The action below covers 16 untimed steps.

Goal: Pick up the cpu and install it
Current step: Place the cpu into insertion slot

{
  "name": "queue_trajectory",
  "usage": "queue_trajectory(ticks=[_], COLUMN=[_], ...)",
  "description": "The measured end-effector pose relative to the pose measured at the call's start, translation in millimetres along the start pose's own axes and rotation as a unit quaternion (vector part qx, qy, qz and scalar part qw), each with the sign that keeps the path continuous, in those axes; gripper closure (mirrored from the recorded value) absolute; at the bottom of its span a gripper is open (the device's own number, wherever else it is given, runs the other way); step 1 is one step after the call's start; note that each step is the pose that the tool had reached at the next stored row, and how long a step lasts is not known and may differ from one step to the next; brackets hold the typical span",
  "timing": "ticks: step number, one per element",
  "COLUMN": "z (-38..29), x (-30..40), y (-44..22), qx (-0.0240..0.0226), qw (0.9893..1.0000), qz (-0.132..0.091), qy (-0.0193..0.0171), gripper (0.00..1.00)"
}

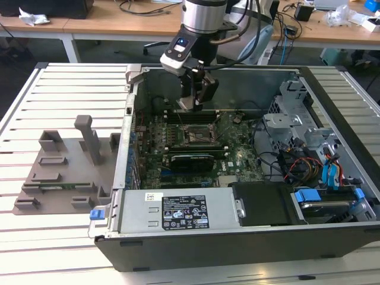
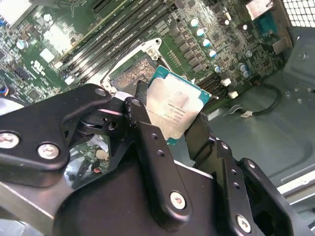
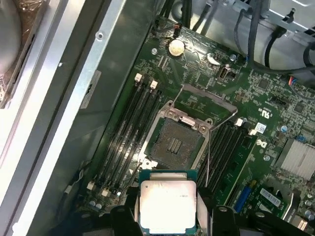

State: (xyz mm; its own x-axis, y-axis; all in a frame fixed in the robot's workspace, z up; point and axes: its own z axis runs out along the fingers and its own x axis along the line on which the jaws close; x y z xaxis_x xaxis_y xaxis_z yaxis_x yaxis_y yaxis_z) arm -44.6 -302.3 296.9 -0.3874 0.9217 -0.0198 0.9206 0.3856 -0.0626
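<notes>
The cpu is a flat square chip with a pale silver top and a thin edge, and my gripper is shut on it, one black finger on each side. In the second wrist view the cpu hangs tilted above the green motherboard. The socket lies open just beyond the chip, its metal frame swung up. In the exterior view my gripper hovers inside the open computer case, a little above and behind the socket.
Memory slots flank the socket on both sides. A long black card lies in front of the socket, a power supply at the case front, and cables and drive bays at the exterior view's right. A grey fixture sits outside the case.
</notes>
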Motion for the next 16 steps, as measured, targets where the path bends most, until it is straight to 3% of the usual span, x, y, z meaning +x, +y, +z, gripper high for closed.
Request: queue_trajectory(ticks=[8, 12, 16], z=[0.0, 0.0, 0.0], x=[0.0, 0.0, 0.0], y=[0.0, 0.0, 0.0], qx=[0.001, 0.0014, 0.002], qw=[0.9988, 0.9974, 0.995], qz=[0.048, 0.071, 0.099], qy=[0.003, 0.0045, 0.0062], gripper=[0.45, 0.45, 0.45])
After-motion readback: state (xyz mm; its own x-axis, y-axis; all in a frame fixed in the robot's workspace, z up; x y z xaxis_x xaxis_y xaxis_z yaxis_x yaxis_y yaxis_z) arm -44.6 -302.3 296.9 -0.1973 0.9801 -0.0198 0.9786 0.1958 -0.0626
